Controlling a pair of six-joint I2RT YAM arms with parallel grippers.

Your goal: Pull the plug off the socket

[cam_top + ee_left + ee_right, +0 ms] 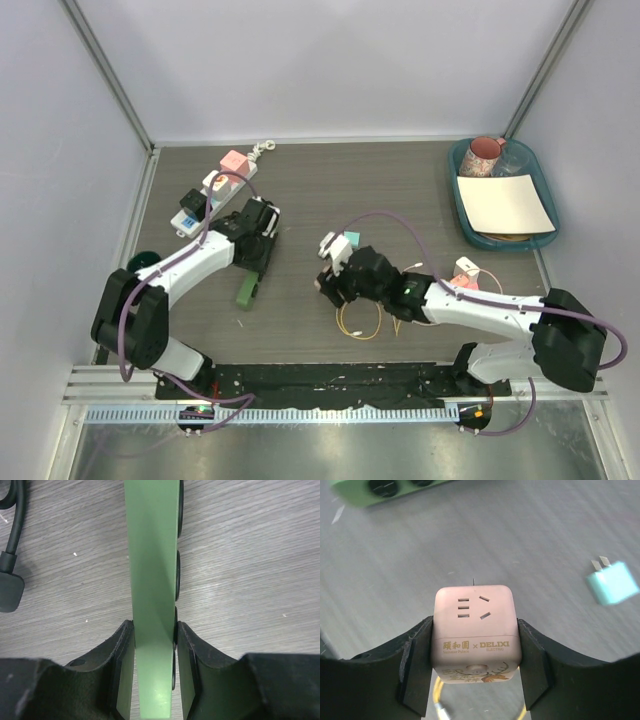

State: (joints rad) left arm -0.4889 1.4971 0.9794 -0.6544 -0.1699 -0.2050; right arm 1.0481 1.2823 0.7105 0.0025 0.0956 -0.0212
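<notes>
In the right wrist view my right gripper [475, 624] is shut on a pink cube socket [472, 630], with a finger against each side. Its slotted face is bare. A teal plug [612, 582] lies loose on the table to the right, prongs showing, apart from the socket. From above, that plug [338, 243] sits just beyond my right gripper [328, 280], which hides most of the cube. My left gripper [154, 630] is shut on a long green power strip [152, 555], also seen in the top view under my left gripper [250, 266] as the green strip [245, 292].
A white power strip [222, 182] carrying another pink cube [232, 160] lies at the back left. A teal tray [460, 215] with a pink cup [485, 155] and paper stands at the back right. A yellow cable loop [360, 322] lies near my right arm. A black cable and plug [10, 587] rest left of the green strip.
</notes>
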